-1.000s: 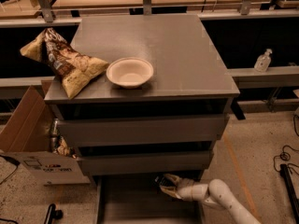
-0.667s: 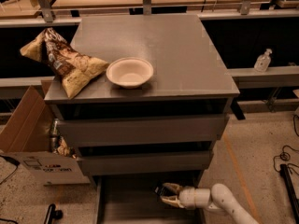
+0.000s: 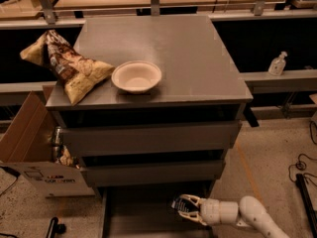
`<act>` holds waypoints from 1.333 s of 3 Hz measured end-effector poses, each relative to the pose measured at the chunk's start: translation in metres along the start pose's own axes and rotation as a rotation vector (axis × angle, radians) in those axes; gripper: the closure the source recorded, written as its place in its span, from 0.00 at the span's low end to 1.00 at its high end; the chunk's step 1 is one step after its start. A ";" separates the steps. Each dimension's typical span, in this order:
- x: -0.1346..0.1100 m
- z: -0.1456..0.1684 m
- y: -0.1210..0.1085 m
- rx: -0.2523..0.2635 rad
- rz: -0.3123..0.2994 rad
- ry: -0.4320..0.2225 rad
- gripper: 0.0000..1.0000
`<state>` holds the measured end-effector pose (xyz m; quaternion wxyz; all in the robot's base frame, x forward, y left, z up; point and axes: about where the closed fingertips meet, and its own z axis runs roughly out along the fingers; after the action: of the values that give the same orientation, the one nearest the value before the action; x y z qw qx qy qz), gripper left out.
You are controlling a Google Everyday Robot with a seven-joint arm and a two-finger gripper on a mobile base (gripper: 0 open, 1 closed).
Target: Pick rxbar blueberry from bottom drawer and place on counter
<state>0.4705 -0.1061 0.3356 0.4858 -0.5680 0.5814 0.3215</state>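
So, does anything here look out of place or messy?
The chip bag juts past the counter at its left edge, crumpled and tilted. The bottom drawer stands open, and the gripper is at its right side, shut on a dark bar. The bowl sits upright; nothing looks spilled.

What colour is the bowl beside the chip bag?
The bowl is cream white, seen in the camera view. The gripper, over the bottom drawer, holds a dark bar.
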 end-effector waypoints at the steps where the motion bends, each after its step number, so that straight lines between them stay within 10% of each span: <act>1: -0.068 -0.047 -0.005 0.015 -0.147 0.032 1.00; 2: -0.128 -0.088 -0.016 0.035 -0.267 -0.026 1.00; 4: -0.146 -0.089 -0.010 -0.018 -0.294 -0.075 1.00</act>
<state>0.4451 -0.1394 0.5022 0.5440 -0.6389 0.4704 0.2730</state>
